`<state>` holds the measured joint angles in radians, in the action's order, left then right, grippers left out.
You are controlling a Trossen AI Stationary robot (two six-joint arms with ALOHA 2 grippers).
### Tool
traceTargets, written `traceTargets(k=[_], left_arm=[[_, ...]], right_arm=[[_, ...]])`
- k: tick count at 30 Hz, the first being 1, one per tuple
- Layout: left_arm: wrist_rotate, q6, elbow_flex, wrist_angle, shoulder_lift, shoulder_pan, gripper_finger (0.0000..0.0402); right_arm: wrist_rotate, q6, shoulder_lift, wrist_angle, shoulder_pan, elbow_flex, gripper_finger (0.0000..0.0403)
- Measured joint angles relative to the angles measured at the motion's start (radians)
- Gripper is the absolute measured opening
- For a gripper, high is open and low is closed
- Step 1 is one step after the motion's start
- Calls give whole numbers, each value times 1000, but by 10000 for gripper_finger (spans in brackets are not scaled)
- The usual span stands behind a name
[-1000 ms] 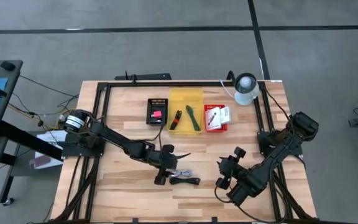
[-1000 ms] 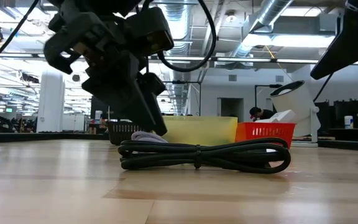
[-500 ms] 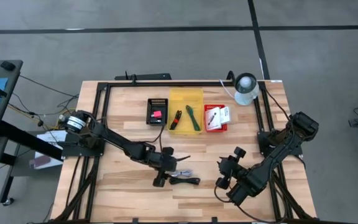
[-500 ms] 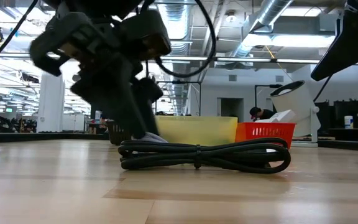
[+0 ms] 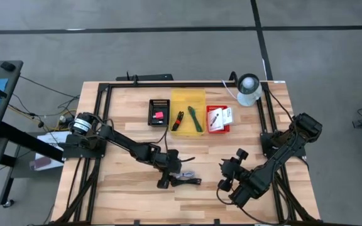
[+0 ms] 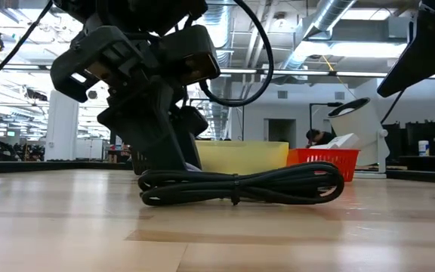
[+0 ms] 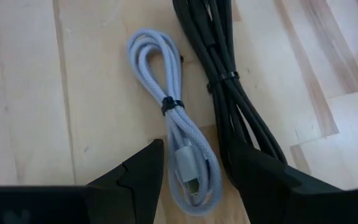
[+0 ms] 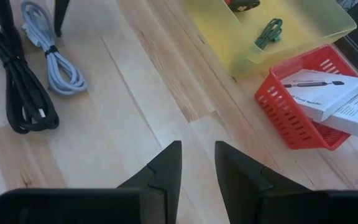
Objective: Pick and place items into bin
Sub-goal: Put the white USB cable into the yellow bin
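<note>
- High view: the left end effector [image 5: 170, 174] is low over the counter [image 5: 124, 113] near its front middle, right at the black cable [image 5: 187, 181] and the grey cable [image 5: 182, 174]. The right end effector [image 5: 226, 176] waits further right, apart from both cables. Along the back stand a black bin [image 5: 159, 113] with a pink block [image 5: 158, 115], a yellow bin [image 5: 187, 111] with a green piece [image 5: 195, 119], and a red bin [image 5: 218, 119] with white boxes [image 5: 222, 116]. A white lamp [image 5: 249, 88] sits at the back right corner.
- Low view: the left end effector [image 6: 165, 162] reaches down to the counter just behind the black cable's [image 6: 240, 185] left end. The yellow bin [image 6: 242, 158] and red bin [image 6: 325, 160] stand behind.
- Left wrist view: the two fingers [image 7: 135, 177] are spread, one on each side of the grey cable's [image 7: 173, 143] plug end; they straddle it without clamping it. The black cable [image 7: 232, 93] lies just beside, partly under one finger.
- Right wrist view: the right fingers [image 8: 166, 168] stand a narrow gap apart with nothing between them, over bare wood. Both cables lie farther off, with the yellow bin [image 8: 284, 31] and red bin [image 8: 303, 118] to the other side.
</note>
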<state>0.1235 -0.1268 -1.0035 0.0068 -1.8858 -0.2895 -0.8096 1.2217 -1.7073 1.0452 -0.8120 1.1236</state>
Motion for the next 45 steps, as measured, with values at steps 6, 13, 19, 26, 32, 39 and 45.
traceTargets(k=[6, 13, 19, 26, 32, 39, 45], left_arm=[[0, 4, 0, 0, 0, 0, 122], [-3, 29, 0, 0, 0, 0, 26], [-8, 37, 0, 1, 0, 0, 19], [-30, 47, -13, -14, 2, 0, 7], [-65, 84, -82, -138, 3, -1, 14], [-136, 155, -180, -305, 3, -1, 9], [-235, 224, -271, -465, 6, 3, 12]], right_arm=[[0, -2, 0, -2, 0, 0, 92], [0, -1, 0, -6, 0, 0, 92], [0, 0, 0, -9, 0, 0, 92], [0, -1, 0, -9, 0, 0, 92], [0, 0, 0, -10, 0, 0, 92], [0, 1, 0, -18, 0, 0, 92], [-1, 1, 0, -30, 0, 0, 92]])
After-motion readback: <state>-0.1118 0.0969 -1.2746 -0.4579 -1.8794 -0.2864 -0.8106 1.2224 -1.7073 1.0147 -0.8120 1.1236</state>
